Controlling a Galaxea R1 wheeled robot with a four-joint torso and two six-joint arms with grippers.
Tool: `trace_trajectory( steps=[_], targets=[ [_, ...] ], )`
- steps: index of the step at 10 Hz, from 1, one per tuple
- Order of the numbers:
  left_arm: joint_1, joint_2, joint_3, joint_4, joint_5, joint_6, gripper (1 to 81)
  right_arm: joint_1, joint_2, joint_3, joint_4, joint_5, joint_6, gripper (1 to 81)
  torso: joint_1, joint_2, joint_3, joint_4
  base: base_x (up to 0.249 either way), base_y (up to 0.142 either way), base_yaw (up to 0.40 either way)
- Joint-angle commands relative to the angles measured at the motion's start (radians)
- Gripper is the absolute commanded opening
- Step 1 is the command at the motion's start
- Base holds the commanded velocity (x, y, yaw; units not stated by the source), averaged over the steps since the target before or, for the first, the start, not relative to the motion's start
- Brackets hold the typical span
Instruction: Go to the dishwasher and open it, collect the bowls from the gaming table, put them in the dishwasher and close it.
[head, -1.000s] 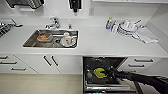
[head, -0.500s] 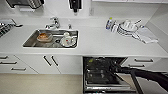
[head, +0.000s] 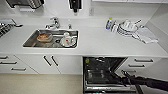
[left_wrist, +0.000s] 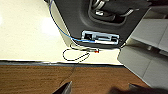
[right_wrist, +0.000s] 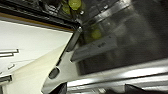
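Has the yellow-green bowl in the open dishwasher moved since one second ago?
Yes. Against the white counter edge, the rack holding it went back inside the open stainless-steel dishwasher; from the head camera the bowl is still visible, small.

sink (head: 31, 40) left on counter (head: 100, 42), open dishwasher (head: 103, 75) below right

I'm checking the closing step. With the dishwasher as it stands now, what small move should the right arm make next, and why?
Probably draw back clear of the door. The dishwasher stands open under the counter, its dark inside showing, and the right arm reaches in from the right with the right hand at the door. The right wrist view looks along the door's inner steel face, with green things inside, so loading looks done.
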Motion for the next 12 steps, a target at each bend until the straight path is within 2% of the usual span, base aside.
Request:
trace_trajectory(
  steps=[1, 2, 3, 5, 7, 12],
  targets=[
    [0.029, -0.013, -0.015, -0.035, 0.073, -0.006, 81.1, -0.160, -0.202, 0.206, -0.005, -0.071, -0.009, 81.1, 0.000, 0.000, 0.000, 0.000, 0.000, 0.000, 0.000],
    [0.026, -0.018, -0.015, -0.043, 0.073, -0.006, 81.1, -0.215, -0.209, 0.217, -0.007, -0.073, -0.015, 81.1, 0.000, 0.000, 0.000, 0.000, 0.000, 0.000, 0.000],
    [0.023, -0.021, -0.015, -0.049, 0.066, -0.006, 81.1, -0.272, -0.202, 0.214, -0.011, -0.073, -0.030, 81.1, 0.064, -0.100, 0.000, 0.000, 0.000, 0.000, 0.000],
    [0.014, -0.026, -0.015, -0.052, 0.065, -0.006, 81.1, -0.399, -0.174, 0.191, -0.025, -0.071, -0.058, 81.1, 0.069, -0.108, 0.000, 0.000, 0.000, 0.000, 0.000],
    [0.005, -0.035, -0.015, -0.051, 0.062, -0.006, 81.1, -0.492, -0.119, 0.099, -0.033, -0.057, -0.072, 81.1, 0.102, -0.162, 0.000, 0.000, 0.000, 0.000, 0.000],
    [-0.008, -0.033, -0.015, -0.051, 0.062, -0.006, 81.1, -0.599, 0.018, -0.049, -0.031, -0.053, -0.072, 81.1, 0.213, -0.342, 0.001, 0.000, 0.000, 0.000, 0.000]
  ],
)
